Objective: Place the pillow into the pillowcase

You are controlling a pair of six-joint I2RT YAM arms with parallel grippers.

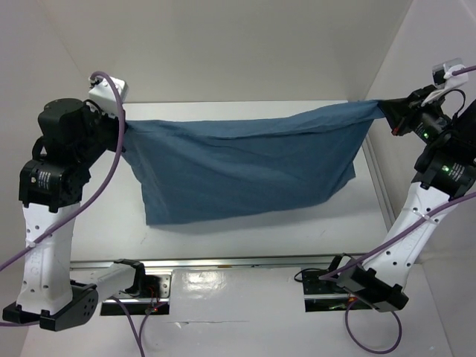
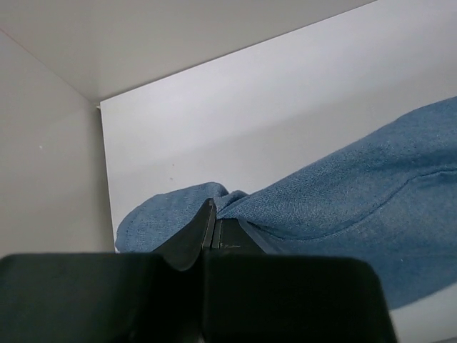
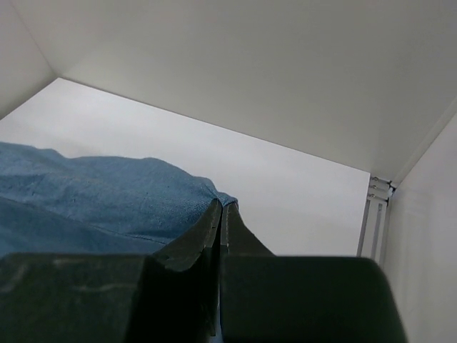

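Top external: the pillowcase (image 1: 245, 167) hangs like a banner over the table (image 1: 245, 239), its upper corners pinched by the left gripper (image 1: 123, 128) and the right gripper (image 1: 385, 111), while no pillow shows in any view. Left wrist: the jaws are pressed together on a bunched corner of blue cloth, a bite that looks deep enough to hold. Right wrist: the jaws nip only the corner's tip, so laying the cloth out flat probably calls for even, gentle tension and both arms lowering together.
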